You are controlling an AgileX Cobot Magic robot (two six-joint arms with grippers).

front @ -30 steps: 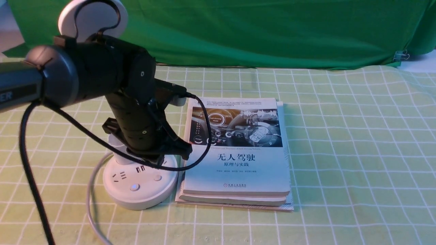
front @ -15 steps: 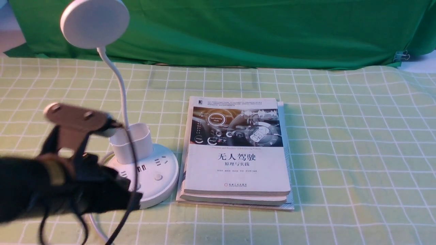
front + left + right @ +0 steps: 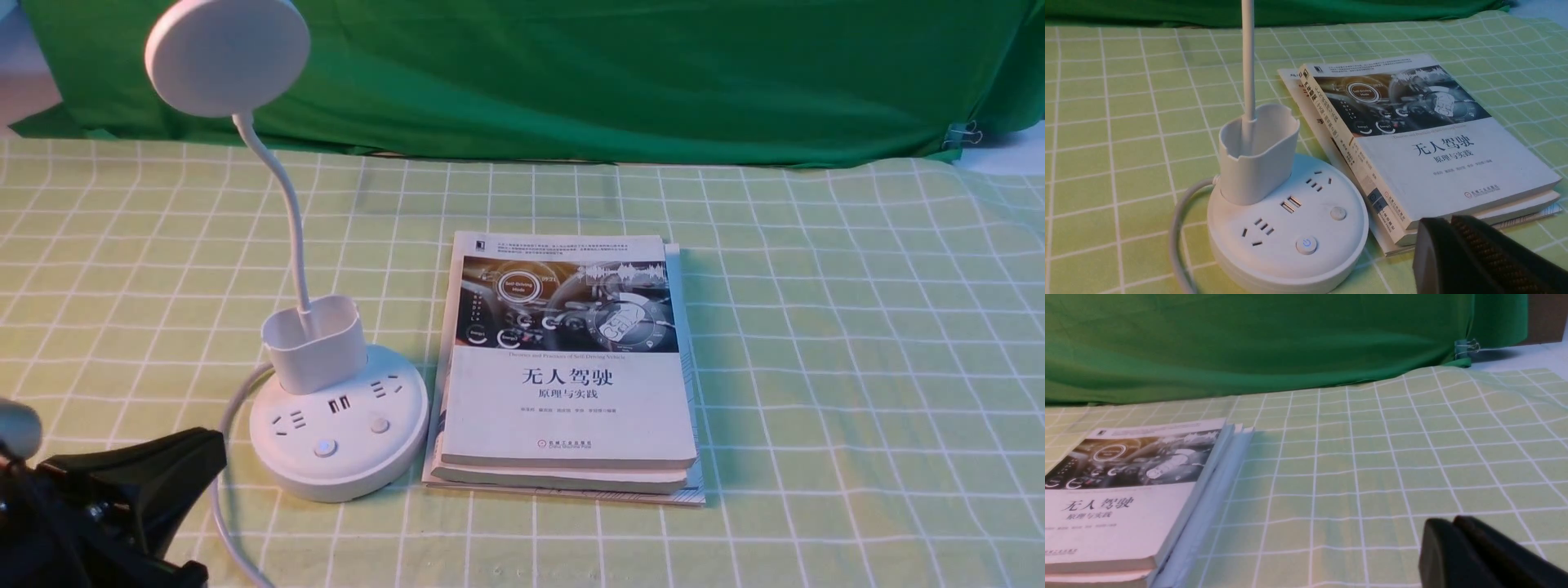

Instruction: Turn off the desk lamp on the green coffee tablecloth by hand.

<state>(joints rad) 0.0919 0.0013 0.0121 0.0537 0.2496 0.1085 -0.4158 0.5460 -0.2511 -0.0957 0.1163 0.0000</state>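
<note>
The white desk lamp stands on the green coffee tablecloth (image 3: 816, 367) at the left. Its disc head (image 3: 227, 55) is raised on the thin neck (image 3: 290, 204), with the cup holder (image 3: 314, 345) on the round base (image 3: 359, 469). The base shows two buttons (image 3: 325, 447) (image 3: 379, 425); in the left wrist view they show too (image 3: 1306, 245) (image 3: 1338, 213). I cannot tell whether the head is lit. My left gripper (image 3: 214, 447) (image 3: 1447, 222) is shut and empty, raised at the front left, apart from the base. My right gripper (image 3: 1451, 522) is shut and empty over bare cloth.
A stack of books (image 3: 571, 367) lies just right of the lamp base, also in the right wrist view (image 3: 1126, 490). The lamp's white cord (image 3: 224, 490) curls off the base toward the front edge. A dark green backdrop (image 3: 612, 73) hangs along the far edge.
My left arm has pulled away from over the lamp base, rising back to the front left corner. The lamp and books have not moved.
</note>
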